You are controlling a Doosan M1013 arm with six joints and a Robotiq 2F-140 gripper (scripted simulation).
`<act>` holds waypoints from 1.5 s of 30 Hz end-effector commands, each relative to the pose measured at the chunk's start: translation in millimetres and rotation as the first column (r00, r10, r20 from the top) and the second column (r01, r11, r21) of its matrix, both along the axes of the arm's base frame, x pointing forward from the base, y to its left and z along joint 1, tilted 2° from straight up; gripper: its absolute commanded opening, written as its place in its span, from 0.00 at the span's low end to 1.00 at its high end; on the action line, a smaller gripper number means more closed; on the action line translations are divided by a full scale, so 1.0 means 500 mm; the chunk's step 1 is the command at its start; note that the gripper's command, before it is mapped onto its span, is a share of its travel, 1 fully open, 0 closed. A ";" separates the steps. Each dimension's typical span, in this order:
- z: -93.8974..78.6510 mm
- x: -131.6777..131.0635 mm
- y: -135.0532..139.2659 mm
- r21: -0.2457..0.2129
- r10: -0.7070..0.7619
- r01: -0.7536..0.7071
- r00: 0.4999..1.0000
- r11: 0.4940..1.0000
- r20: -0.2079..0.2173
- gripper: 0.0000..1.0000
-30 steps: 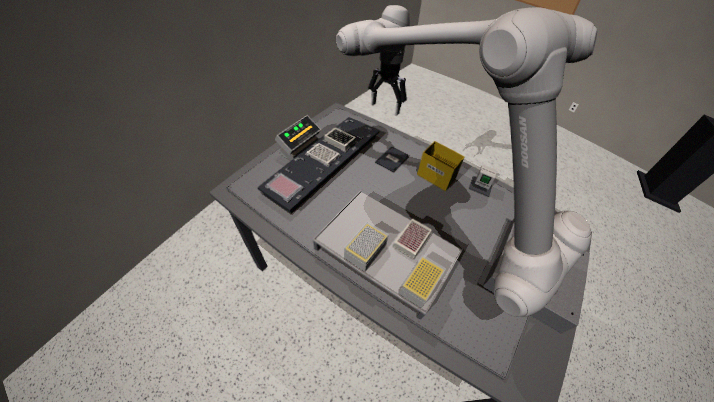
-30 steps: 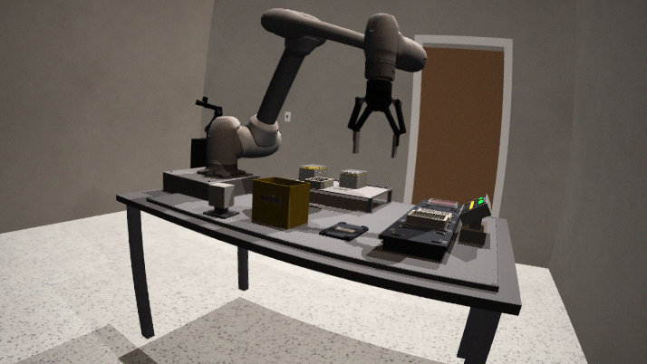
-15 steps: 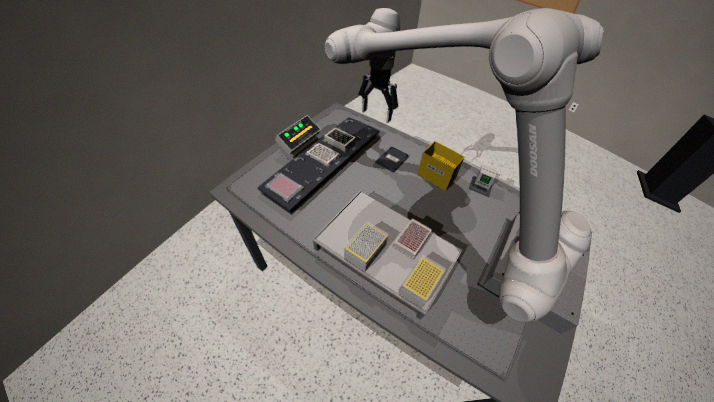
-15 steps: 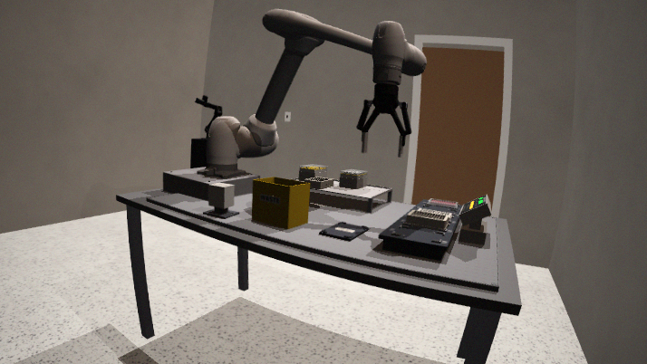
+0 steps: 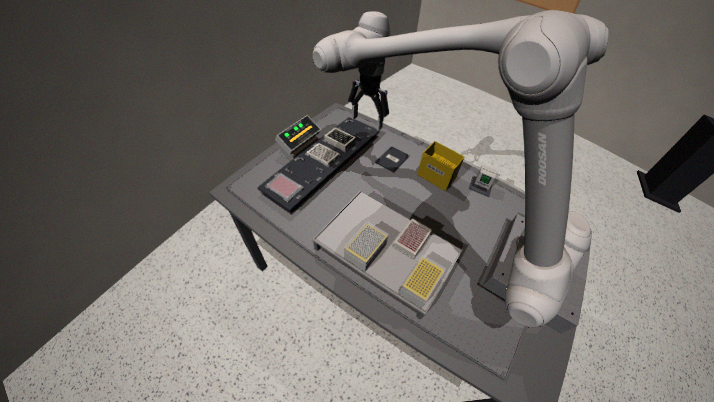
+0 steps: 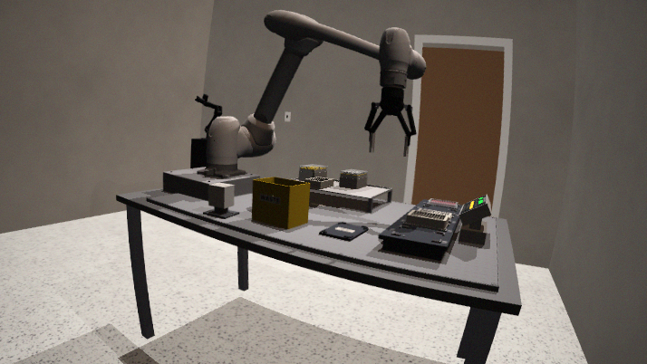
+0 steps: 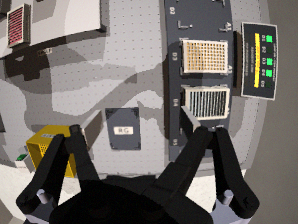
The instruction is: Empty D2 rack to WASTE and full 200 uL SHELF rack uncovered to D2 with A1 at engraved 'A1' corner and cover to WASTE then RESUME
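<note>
My gripper (image 5: pixel 369 109) is open and empty, high above the far end of the dark deck (image 5: pixel 319 163); it also shows in the exterior view (image 6: pixel 389 144). On the deck, the D2 slot (image 5: pixel 304 170) is bare between the pink plate (image 5: pixel 285 186) and the pale plate (image 5: pixel 322 153). The yellow bin WASTE (image 5: pixel 441 165) stands upright with a yellow rack showing inside. On the shelf (image 5: pixel 387 247) stand a yellow-edged rack with a grey ringed top (image 5: pixel 366 242), a maroon rack (image 5: pixel 412 236) and a yellow rack with dark holes (image 5: pixel 423 278).
The reservoir (image 5: pixel 340 138) sits on D4, and D5 beyond it is bare. The panel (image 5: pixel 298 133) shows an amber strip and green lights. The regrip nest (image 5: pixel 391 161) lies between the deck and the bin. The RESUME button box (image 5: pixel 487 175) stands right of the bin.
</note>
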State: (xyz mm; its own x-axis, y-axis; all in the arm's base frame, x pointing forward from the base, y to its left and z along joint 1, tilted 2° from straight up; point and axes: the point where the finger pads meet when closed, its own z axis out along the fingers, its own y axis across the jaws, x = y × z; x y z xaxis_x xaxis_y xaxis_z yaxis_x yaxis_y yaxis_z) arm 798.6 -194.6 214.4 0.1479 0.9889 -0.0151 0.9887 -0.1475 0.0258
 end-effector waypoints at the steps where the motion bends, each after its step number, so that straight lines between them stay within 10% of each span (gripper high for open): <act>1: 0.000 0.003 0.018 0.000 0.000 0.000 1.000 1.000 0.000 0.77; 23: -0.002 0.028 0.187 0.000 0.000 0.000 1.000 1.000 0.000 0.77; 45: -0.008 -0.169 0.217 0.000 0.000 0.000 1.000 1.000 0.000 0.77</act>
